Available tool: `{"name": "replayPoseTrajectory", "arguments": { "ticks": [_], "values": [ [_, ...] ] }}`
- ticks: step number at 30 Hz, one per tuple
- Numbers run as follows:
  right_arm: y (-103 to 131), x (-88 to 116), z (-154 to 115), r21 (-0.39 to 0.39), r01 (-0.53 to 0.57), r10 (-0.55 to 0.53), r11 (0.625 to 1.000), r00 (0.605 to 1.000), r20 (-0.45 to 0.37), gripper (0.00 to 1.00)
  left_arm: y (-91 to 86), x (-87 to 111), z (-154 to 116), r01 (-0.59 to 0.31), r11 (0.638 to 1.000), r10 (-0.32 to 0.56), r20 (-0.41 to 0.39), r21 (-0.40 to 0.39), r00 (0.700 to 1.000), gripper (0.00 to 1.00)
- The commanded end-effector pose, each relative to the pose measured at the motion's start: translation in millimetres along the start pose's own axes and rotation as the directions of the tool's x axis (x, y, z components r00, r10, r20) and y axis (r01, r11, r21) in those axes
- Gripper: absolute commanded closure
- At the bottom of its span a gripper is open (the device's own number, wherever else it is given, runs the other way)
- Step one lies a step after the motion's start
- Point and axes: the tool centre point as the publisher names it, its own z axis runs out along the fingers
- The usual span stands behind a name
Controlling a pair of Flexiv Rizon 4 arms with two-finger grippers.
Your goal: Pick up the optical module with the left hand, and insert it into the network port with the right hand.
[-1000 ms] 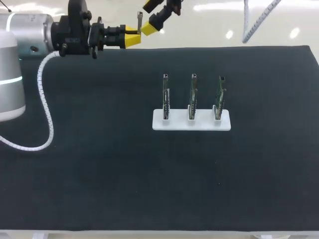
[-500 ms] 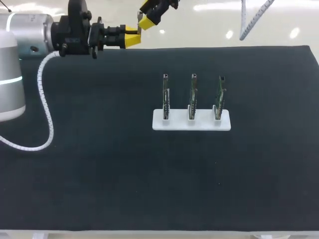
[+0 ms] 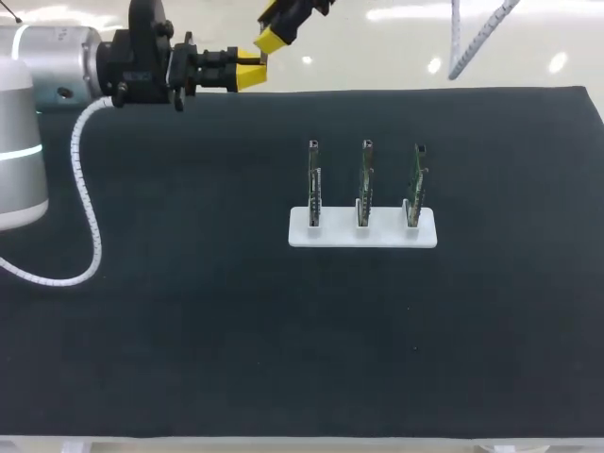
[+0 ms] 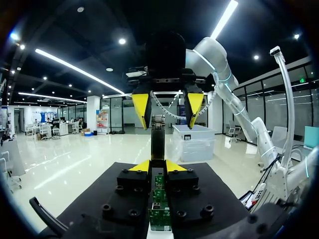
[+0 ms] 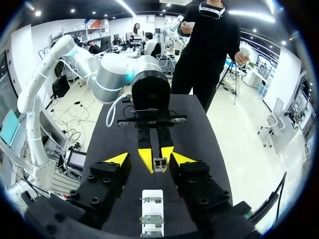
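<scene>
My left gripper point(image 3: 253, 72) hangs over the table's far left edge, shut on the optical module point(image 3: 263, 57), a slim metal bar sticking out past its yellow tips. In the left wrist view the module point(image 4: 158, 137) runs forward from my left gripper point(image 4: 157, 166). My right gripper point(image 4: 167, 109) faces it there, one finger on each side of the module's free end with a gap on both sides. In the right wrist view my right gripper point(image 5: 151, 160) is open around the module point(image 5: 159, 164). Three upright port boards stand in a white holder point(image 3: 362, 229) mid-table.
Black cloth covers the table point(image 3: 189, 311). The white holder point(image 5: 152, 199) lies below both grippers in the right wrist view. A white cable point(image 3: 87, 208) from my left arm drapes over the left side of the cloth.
My right gripper has moved left and in over the module's free end, and its fingers have drawn closer together. The left gripper and module have stayed still.
</scene>
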Motion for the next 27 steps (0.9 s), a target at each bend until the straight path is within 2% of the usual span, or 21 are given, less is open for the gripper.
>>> {"name": "replayPoseTrajectory", "arguments": {
  "ticks": [1, 20, 23, 27],
  "values": [
    [1.4, -2.2, 1.7, 0.003, -0.001, 0.001, 1.0, 1.0, -0.001, 0.5, 1.0, 0.2, 0.2, 0.0, 1.0, 0.0, -0.001, 0.002, 1.0, 1.0],
    [-3.7, -5.0, 5.3, 0.002, 0.027, -0.027, 1.0, 1.0, 0.004, 0.6, 1.0, 0.2, 0.2, 0.0, 1.0, 0.0, -0.001, 0.002, 1.0, 1.0],
    [-4.5, -4.9, 5.1, 0.001, 0.03, -0.03, 1.0, 1.0, 0.004, 0.69, 1.0, 0.2, 0.2, 0.0, 1.0, 0.0, -0.001, 0.002, 1.0, 1.0],
    [-5.3, -5.3, 4.8, -0.001, 0.032, -0.032, 1.0, 0.999, 0.005, 0.93, 1.0, 0.2, 0.2, 0.0, 1.0, 0.0, -0.001, 0.002, 1.0, 1.0]
  ]
}}
